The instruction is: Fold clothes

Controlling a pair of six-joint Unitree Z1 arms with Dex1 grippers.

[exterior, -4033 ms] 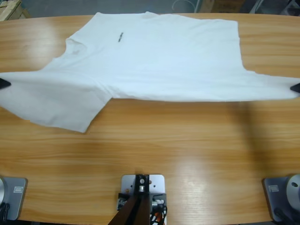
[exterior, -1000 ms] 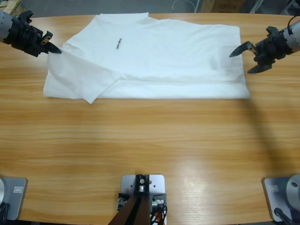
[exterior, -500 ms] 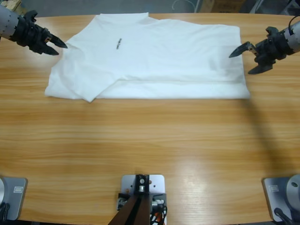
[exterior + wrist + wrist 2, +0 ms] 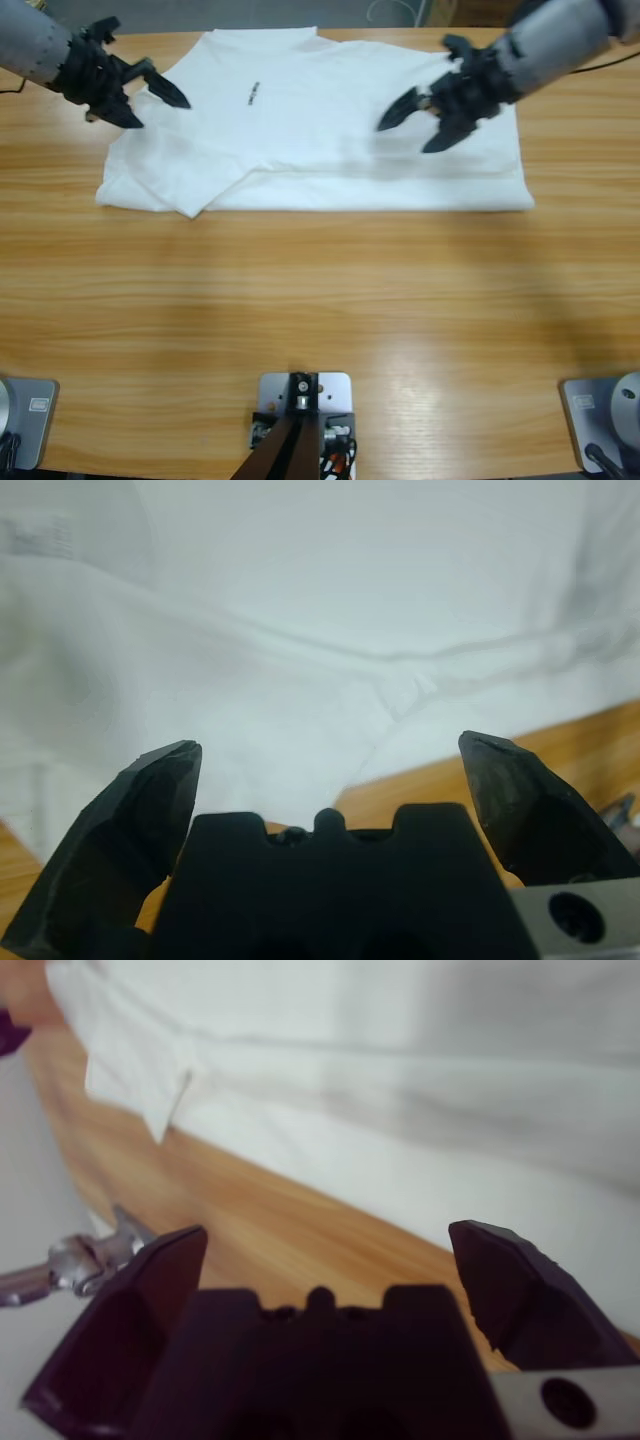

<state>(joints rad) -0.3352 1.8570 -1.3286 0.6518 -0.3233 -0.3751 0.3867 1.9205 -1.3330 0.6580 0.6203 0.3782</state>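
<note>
The clothes, a white T-shirt (image 4: 330,130) with a small dark mark (image 4: 254,92) on its chest, lie folded lengthwise along the far side of the wooden table (image 4: 320,300). One sleeve (image 4: 160,180) juts out at the shirt's left front corner. My left gripper (image 4: 160,112) hovers open over the shirt's left end, and its wrist view shows white cloth (image 4: 330,630) between the jaws of the gripper (image 4: 328,750). Over the shirt's right half my right gripper (image 4: 405,137) is open and holds nothing. In the right wrist view that gripper (image 4: 328,1238) looks along the shirt's front edge (image 4: 420,1160).
Bare wood stretches from the shirt's front edge to the near side of the table. Beyond the table's far edge a few boxes and floor show dimly.
Four seconds ago the shirt hung stretched between the grippers; now it lies released. In the last second the right gripper swung left over the shirt and the left gripper edged right onto it.
</note>
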